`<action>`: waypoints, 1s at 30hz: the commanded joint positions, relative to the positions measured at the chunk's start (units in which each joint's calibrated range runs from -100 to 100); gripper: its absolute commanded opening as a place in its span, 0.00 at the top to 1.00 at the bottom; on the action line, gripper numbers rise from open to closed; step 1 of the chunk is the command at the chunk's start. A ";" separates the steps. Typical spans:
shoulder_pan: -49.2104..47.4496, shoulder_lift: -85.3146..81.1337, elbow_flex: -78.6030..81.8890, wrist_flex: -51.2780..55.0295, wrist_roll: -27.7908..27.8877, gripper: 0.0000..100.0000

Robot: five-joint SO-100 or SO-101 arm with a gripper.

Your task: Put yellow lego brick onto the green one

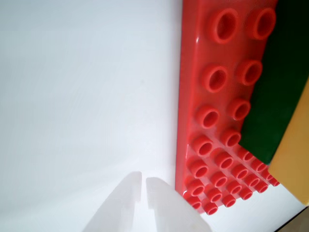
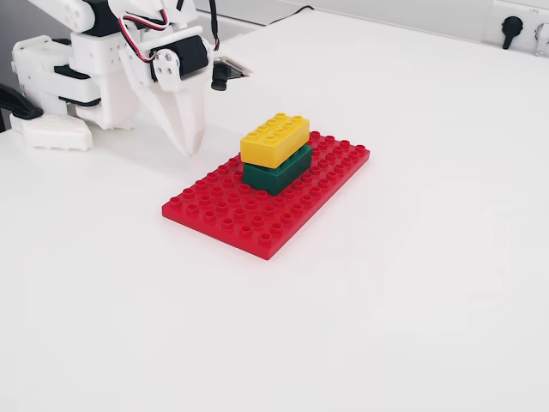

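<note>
The yellow lego brick [image 2: 274,139] sits stacked on the dark green one [image 2: 277,171], which stands on the red baseplate [image 2: 257,219]. In the wrist view the yellow brick [image 1: 295,159] shows at the right edge, over the green brick [image 1: 277,96] and the baseplate [image 1: 203,96]. My white gripper [image 2: 194,148] hangs to the left of the stack, above the table and apart from the plate. Its fingers are together with nothing held. In the wrist view the gripper [image 1: 143,186] shows only a thin slit between its tips.
The white arm base [image 2: 69,77] stands at the back left. A wall socket [image 2: 512,27] is at the far right of the white table.
</note>
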 commanded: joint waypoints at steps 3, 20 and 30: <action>-0.18 -0.56 -0.12 -0.47 0.26 0.99; 0.41 -0.48 -0.21 -0.47 0.20 0.99; 0.41 -0.48 -0.21 -0.47 0.20 0.99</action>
